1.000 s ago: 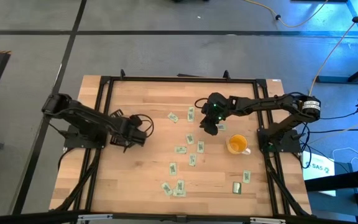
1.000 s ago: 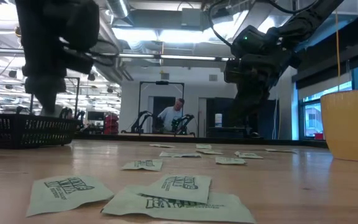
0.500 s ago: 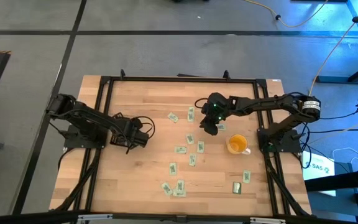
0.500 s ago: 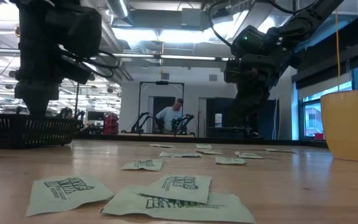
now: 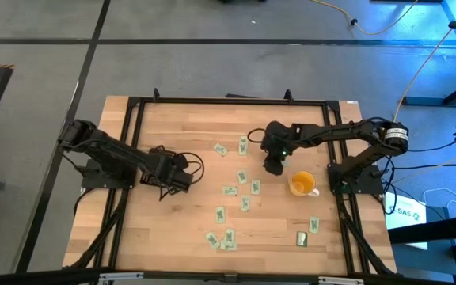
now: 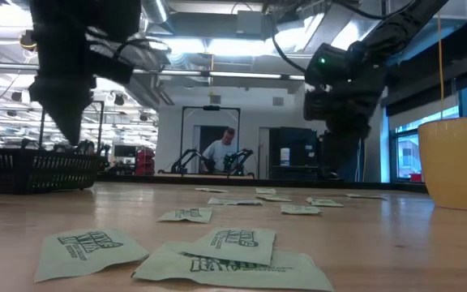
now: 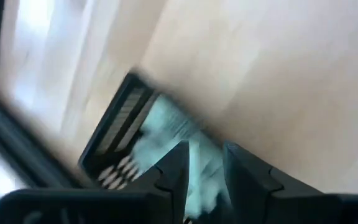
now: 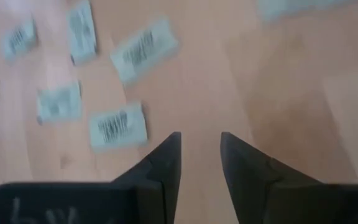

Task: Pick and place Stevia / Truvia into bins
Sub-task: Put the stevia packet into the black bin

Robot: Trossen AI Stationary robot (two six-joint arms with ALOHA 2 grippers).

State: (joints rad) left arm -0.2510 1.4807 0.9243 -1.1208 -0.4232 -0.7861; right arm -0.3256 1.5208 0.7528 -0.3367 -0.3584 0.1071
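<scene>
a: right gripper (image 8: pixel 199 155) has its fingers parted by a narrow gap, nothing between them, bare wood showing through. it hangs over the table near the middle, beside the yellow cup (image 5: pixel 302 184).

b: and the left gripper (image 7: pixel 204 168)?

a: also slightly parted, over the bin (image 7: pixel 114 134) at the left side of the table. pale sachet paper shows between and behind the fingers, but the left wrist view is smeared, so i can't tell if it grips a sachet or just hovers above those in the bin.

b: where are the sachets (image 5: pixel 229 190)?

a: scattered on the wood from the centre toward the near edge, a couple on the near side of the cup. the right wrist view shows several (image 8: pixel 118 127) just ahead of its fingers, lying flat, not touched.

b: what does one view give that another doesn't?

a: high view shows the whole spread and both arms but hides the bin under the left arm. low view shows the bin (image 6: pixel 35 172) as a meshed black basket at left, the left arm above it, sachets (image 6: pixel 233 243) close up, and a person (image 6: pixel 220 152) in the room behind.
</scene>
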